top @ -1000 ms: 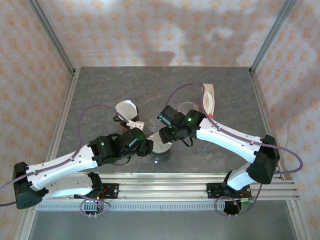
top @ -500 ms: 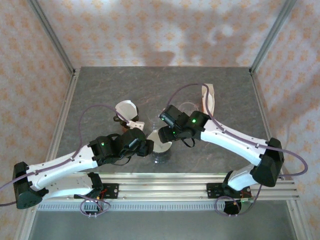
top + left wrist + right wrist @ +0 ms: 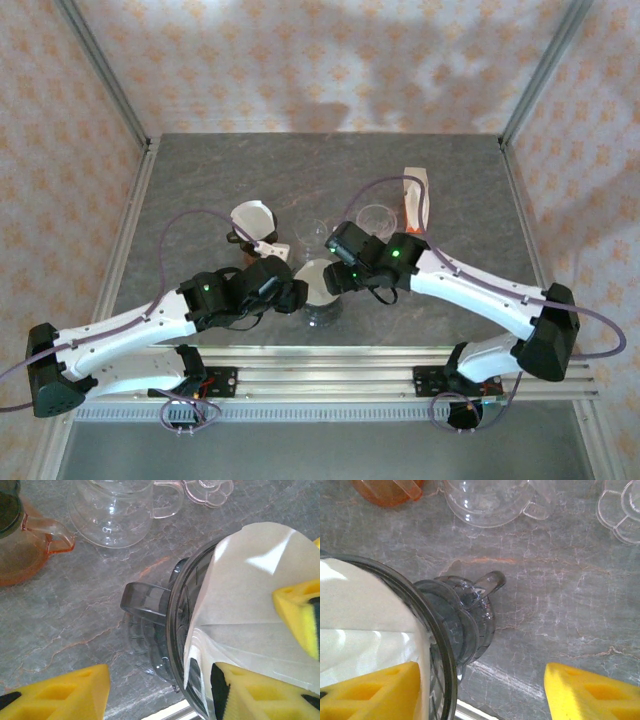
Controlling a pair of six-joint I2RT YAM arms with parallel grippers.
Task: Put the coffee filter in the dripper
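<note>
A dark see-through dripper (image 3: 324, 308) stands near the table's front edge, its handle (image 3: 144, 597) pointing away from the rim (image 3: 176, 630). The white paper coffee filter (image 3: 318, 280) lies inside the cone (image 3: 250, 595), with one fold lifted off the wall. My left gripper (image 3: 157, 685) is open and straddles the rim, one yellow finger (image 3: 255, 695) on the filter and the other (image 3: 60, 692) outside over the table. My right gripper (image 3: 482, 685) is open too. Its inner finger (image 3: 375, 690) rests on the filter (image 3: 365, 615) and its outer finger (image 3: 592, 692) is clear of the dripper (image 3: 455, 620).
Behind the dripper are a glass server (image 3: 112, 510), an orange pitcher (image 3: 20, 545) and a flower-shaped glass piece (image 3: 207, 490). In the top view a white-topped holder (image 3: 253, 218), a clear cup (image 3: 375, 218) and a filter packet (image 3: 415, 200) sit further back. The metal rail (image 3: 320, 375) runs close in front.
My right arm has shifted slightly over the dripper, and its jaws have narrowed a little. The left arm has hardly moved.
</note>
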